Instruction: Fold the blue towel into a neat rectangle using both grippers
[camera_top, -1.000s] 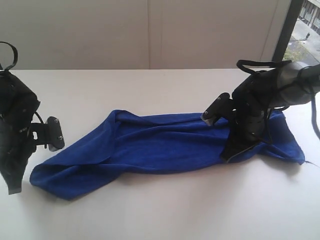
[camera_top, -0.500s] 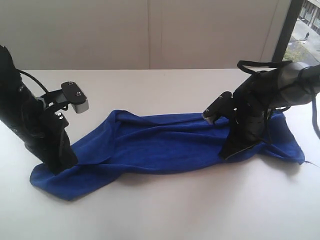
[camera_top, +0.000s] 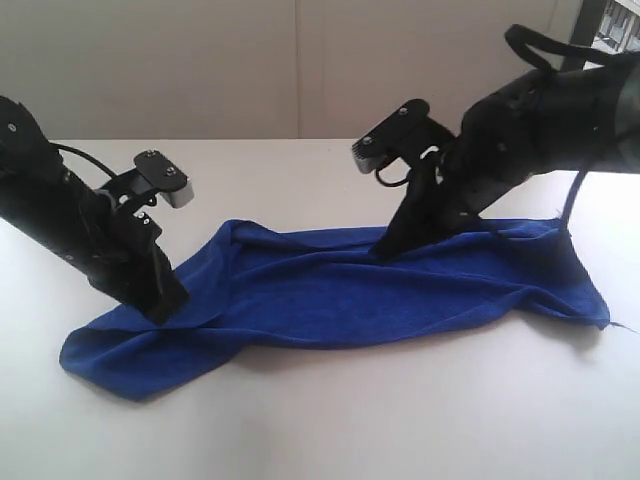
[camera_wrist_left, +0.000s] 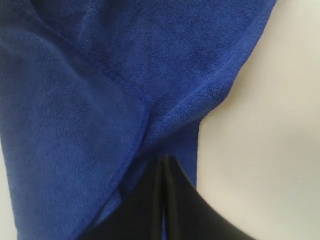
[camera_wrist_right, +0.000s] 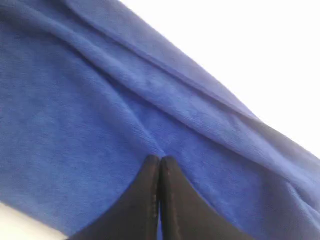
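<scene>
The blue towel (camera_top: 350, 290) lies stretched out and rumpled across the white table, with its long edges rolled inward. My left gripper (camera_top: 168, 308) is shut, and its tips hover above the towel's left end. My right gripper (camera_top: 385, 250) is also shut and hovers above the towel's far edge near the middle. In the left wrist view the closed fingers (camera_wrist_left: 165, 159) point into a crease of the cloth (camera_wrist_left: 75, 100) beside bare table. In the right wrist view the closed fingers (camera_wrist_right: 160, 159) hover above the cloth (camera_wrist_right: 100, 100). Neither end of the towel is lifted.
The white table (camera_top: 350, 420) stretches out in front of and behind the towel. A pale wall stands at the back and a window (camera_top: 610, 30) at the far right. A loose thread (camera_top: 625, 327) trails from the towel's right corner.
My left arm swung in from the table's left edge over the towel's left end. My right arm rose from the towel's right part and moved left to its far middle edge. The towel stayed put.
</scene>
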